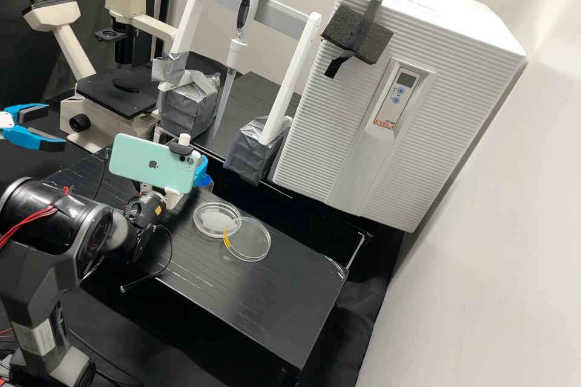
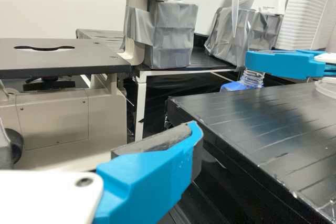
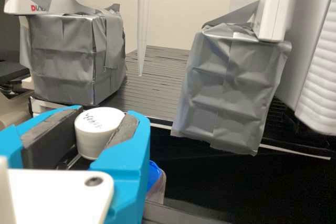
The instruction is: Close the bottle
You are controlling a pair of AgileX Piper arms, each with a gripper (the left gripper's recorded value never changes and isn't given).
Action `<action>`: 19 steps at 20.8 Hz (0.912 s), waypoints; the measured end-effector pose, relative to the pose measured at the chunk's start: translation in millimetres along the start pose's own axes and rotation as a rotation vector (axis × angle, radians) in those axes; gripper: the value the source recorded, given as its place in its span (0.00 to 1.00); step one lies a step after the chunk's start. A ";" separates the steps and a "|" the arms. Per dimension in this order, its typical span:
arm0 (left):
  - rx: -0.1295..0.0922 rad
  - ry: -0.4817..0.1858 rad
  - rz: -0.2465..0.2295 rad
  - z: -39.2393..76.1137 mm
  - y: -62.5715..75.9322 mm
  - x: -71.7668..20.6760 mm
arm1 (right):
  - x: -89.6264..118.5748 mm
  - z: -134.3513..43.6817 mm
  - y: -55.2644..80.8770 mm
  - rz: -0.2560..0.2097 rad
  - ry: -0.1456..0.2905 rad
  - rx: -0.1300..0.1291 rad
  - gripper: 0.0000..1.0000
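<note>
One cap (image 3: pixel 97 129), white, its handwriting unreadable, is being pinched by the right gripper (image 3: pixel 100 115) above the bottle (image 2: pixel 251 78), mostly hidden, standing at the bench (image 2: pixel 262 124) rear edge. Left gripper (image 1: pixel 54 128) is hanging open, empty.

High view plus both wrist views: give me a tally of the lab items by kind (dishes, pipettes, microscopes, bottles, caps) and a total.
Petri dishes: 2
Pipette: 1
Microscope: 1
Bottle: 1
White cap: 1
Total: 6
</note>
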 end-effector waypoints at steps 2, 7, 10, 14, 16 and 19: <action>0.000 0.000 0.000 0.0 0.0 0.0 | 0.0 0.2 0.3 0.003 -0.001 -0.003 0.00; -0.004 0.002 -0.003 0.3 -1.4 -0.8 | 0.0 0.2 0.3 0.003 -0.001 -0.003 0.00; -0.008 0.003 -0.007 0.7 -2.8 -1.7 | 0.0 0.2 0.3 0.003 -0.001 -0.003 0.00; -0.011 0.005 -0.008 0.8 -3.3 -2.1 | 1.0 1.1 -0.7 0.005 0.001 -0.003 0.00; -0.011 0.005 -0.009 0.9 -3.6 -2.2 | 1.9 1.9 -1.6 0.009 0.005 -0.003 0.00; -0.012 0.006 -0.008 0.8 -3.5 -2.2 | 1.8 1.7 -1.3 0.011 0.007 -0.003 0.00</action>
